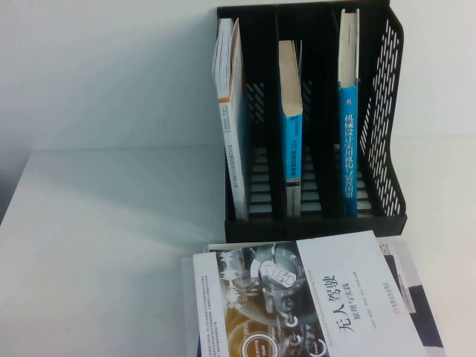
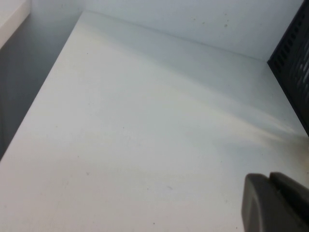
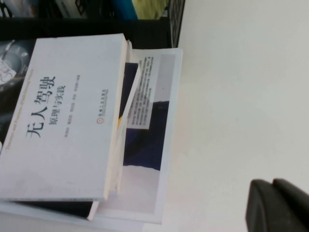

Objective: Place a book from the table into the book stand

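Observation:
The black book stand (image 1: 387,97) stands at the back of the white table (image 1: 111,245). The book (image 1: 348,111), thick with a blue spine and white characters, stands upright in its right slot. Neither gripper shows in the high view. In the left wrist view my left gripper (image 2: 270,180) hangs shut and empty over bare table, with the stand's mesh side (image 2: 294,58) at the picture's edge. In the right wrist view my right gripper (image 3: 273,183) is shut and empty over bare table beside the stack of books.
A thinner blue-spined book (image 1: 291,111) fills the middle slot, a white and orange one (image 1: 232,104) the left. In front of the stand lies a stack topped by a white book (image 1: 327,297) (image 3: 63,116), over a dark blue and white one (image 3: 149,130).

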`<action>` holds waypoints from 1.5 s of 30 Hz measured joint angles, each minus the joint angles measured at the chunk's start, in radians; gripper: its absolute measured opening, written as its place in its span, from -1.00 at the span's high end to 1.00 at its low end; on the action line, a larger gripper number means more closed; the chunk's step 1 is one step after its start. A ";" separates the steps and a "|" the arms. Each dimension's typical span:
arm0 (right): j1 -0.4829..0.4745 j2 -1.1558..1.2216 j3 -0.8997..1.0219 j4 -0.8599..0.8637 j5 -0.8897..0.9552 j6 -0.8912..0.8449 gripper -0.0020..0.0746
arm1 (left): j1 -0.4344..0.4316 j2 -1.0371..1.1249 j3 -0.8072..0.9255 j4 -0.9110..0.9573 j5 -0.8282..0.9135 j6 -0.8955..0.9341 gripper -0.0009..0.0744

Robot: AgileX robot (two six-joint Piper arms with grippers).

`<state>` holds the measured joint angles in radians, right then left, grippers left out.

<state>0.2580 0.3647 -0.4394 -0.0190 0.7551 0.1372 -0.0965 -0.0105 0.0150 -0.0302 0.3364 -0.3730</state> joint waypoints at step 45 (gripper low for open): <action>-0.320 -0.376 0.458 0.127 -0.396 -0.180 0.96 | 0.000 0.000 0.000 -0.002 0.000 -0.001 0.99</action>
<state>-0.0620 -0.0117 0.0190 0.1081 0.3591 -0.0428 -0.0965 -0.0105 0.0150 -0.0317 0.3364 -0.3741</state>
